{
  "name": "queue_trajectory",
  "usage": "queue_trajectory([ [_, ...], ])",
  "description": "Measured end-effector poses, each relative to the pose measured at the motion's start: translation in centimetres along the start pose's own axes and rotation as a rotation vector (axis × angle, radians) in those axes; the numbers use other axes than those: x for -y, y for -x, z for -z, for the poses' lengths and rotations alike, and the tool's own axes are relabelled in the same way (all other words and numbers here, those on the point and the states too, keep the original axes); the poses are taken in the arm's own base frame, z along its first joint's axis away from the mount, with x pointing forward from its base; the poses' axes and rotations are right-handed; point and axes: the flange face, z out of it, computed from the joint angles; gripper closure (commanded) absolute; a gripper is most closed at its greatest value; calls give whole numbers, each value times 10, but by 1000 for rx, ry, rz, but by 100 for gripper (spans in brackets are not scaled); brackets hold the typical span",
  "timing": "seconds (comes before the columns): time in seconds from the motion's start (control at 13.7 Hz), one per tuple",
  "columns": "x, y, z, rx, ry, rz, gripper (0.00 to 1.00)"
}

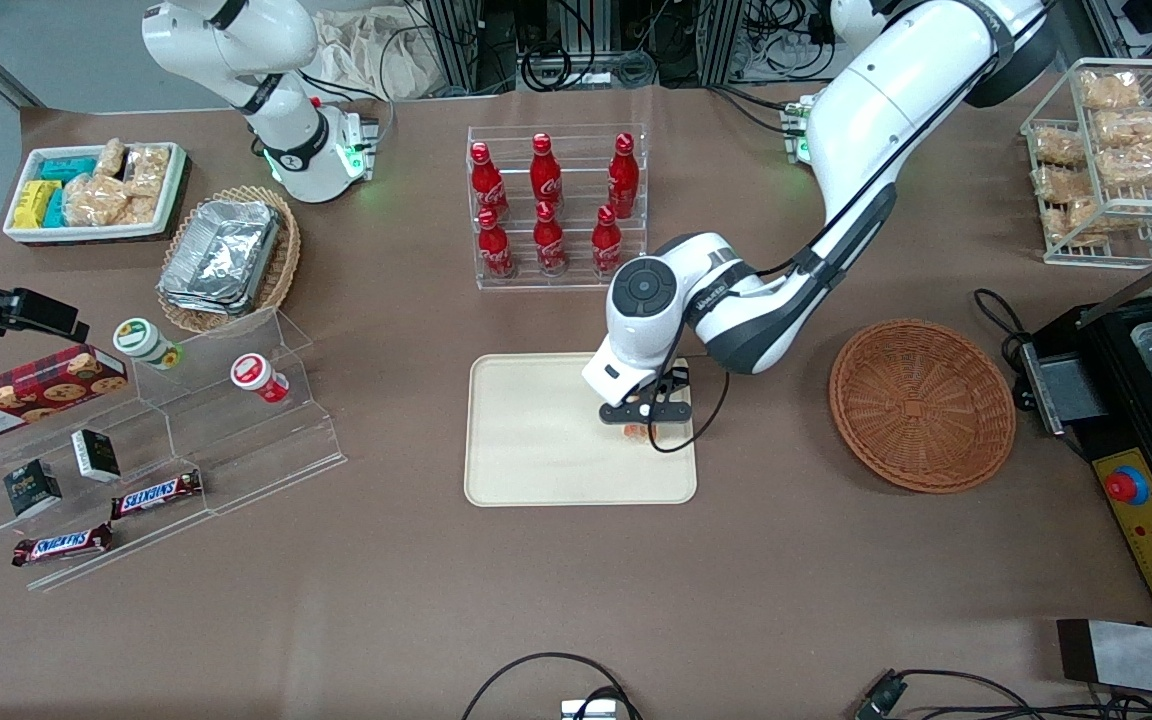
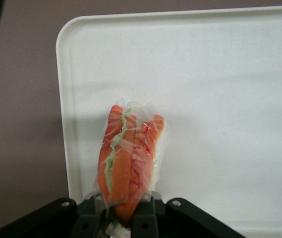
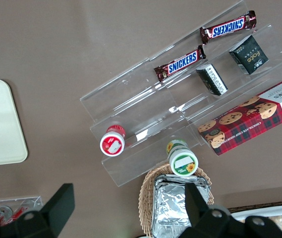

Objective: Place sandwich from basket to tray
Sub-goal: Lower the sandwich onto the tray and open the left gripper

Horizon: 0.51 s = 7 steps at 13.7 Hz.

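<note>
Now, gripper (image 1: 648, 412): jaws clamped on the sandwich (image 2: 128, 158), over the tray's (image 1: 536, 470) edge nearest the basket.
Basket (image 1: 921, 405): empty.

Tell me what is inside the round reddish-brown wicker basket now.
Nothing: the round reddish-brown wicker basket shows only bare weave. The clear-wrapped sandwich is held by the gripper over the cream rectangular tray.

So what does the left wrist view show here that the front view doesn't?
Only the left wrist view shows the sandwich clearly: wrapped, orange and green filling, pinched by the end effector above the tray. Only the front view shows the reddish-brown basket with nothing in it, the cola bottles and the working arm. Both show the end effector over the tray, at its edge nearest the basket, shut on the sandwich.
</note>
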Motion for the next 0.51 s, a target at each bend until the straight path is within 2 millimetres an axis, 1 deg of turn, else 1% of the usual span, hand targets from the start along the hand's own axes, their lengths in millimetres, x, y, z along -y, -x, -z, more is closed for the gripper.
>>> queue_trajectory([
  [0.22, -1, 2, -18, -10, -29, 13, 88],
  [0.29, -1, 2, -23, -7, -30, 14, 83],
  [0.36, -1, 1, -23, -8, -30, 15, 75],
  [0.44, -1, 1, -23, -9, -29, 15, 59],
  [0.51, -2, 1, -22, -9, -29, 15, 49],
])
